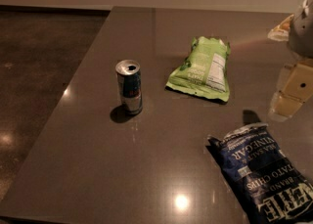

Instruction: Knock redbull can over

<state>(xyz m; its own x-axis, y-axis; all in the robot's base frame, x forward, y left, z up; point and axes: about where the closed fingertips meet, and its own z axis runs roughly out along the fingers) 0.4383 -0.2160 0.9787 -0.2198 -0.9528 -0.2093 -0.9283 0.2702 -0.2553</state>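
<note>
The redbull can point(129, 87) stands upright on the dark grey table point(122, 169), left of the middle. It is slim, blue and silver with a red mark and an open silver top. My gripper point(291, 93) is at the right edge of the view, above the table, well to the right of the can and apart from it. Its pale fingers point(282, 105) point down, well above the table beyond the dark blue bag.
A green snack bag point(202, 68) lies flat right of the can. A dark blue chip bag point(264, 171) lies at the front right. The table's left edge runs diagonally, with dark floor point(34, 71) beyond it. A wall runs along the back.
</note>
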